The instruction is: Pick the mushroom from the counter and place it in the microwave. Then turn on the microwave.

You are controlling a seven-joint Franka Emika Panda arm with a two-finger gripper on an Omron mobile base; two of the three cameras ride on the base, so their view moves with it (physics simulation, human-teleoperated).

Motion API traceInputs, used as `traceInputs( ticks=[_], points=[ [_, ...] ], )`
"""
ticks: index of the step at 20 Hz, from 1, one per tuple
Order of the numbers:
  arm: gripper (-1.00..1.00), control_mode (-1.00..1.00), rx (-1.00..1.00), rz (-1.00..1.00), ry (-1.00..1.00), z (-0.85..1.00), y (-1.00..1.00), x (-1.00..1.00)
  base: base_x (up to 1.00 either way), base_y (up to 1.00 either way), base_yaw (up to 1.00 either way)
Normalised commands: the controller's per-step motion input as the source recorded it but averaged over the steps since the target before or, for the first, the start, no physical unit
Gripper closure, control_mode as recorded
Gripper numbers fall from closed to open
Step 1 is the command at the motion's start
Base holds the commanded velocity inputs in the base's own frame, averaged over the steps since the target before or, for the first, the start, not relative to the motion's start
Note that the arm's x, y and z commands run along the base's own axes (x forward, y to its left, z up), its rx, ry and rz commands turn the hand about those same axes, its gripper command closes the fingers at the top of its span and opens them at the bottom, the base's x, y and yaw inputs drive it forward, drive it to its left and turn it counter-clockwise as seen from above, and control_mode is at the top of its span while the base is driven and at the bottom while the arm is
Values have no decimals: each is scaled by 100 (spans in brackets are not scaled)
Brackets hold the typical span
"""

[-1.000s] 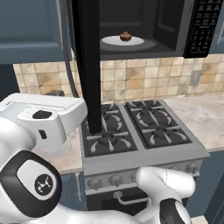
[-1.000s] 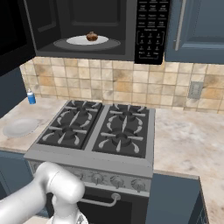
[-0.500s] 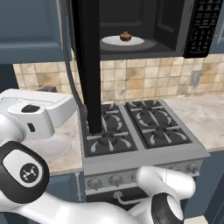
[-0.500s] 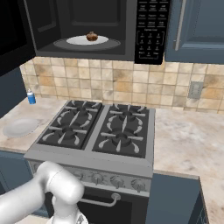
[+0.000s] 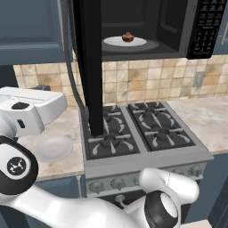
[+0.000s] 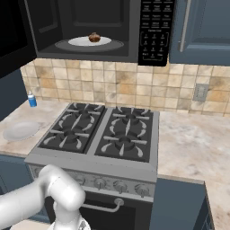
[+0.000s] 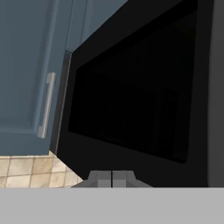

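The mushroom (image 5: 128, 37) (image 6: 94, 37) lies on a white plate (image 5: 139, 42) inside the open microwave (image 5: 178, 26) (image 6: 130, 27), above the stove. The black microwave door (image 5: 89, 67) stands swung out to the left. In the hand view my gripper (image 7: 112, 177) is shut with nothing in it, its tips close in front of the door's dark outer glass (image 7: 131, 100). The keypad (image 5: 205, 26) (image 6: 155, 29) sits at the microwave's right. The marbled counter (image 5: 67, 127) (image 6: 193, 143) runs on both sides of the stove.
A black gas stove (image 6: 103, 134) lies below the microwave. On the left counter rest an empty white plate (image 5: 53, 148) (image 6: 20, 130) and a small blue bottle (image 6: 32, 99). A blue wall cabinet with a silver handle (image 7: 46, 105) adjoins the door.
My hand and forearm have drifted to the left in the left base view. The door, the mushroom and the plate stand as before.
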Motion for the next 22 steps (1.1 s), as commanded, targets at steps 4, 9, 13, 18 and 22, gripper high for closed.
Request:
traceInputs(
  ticks=[4,9,13,18,22],
  points=[
    [100,-100,0,-4,0,0,13,17,0,0,0],
    [100,-100,0,-4,0,0,5,13,0,0,0],
    [100,-100,0,-4,0,0,0,10,0,0,0],
    [100,-100,0,-4,-1,0,0,8,0,0,0],
    [100,-100,0,-5,-1,0,0,2,0,0,0]
  ],
)
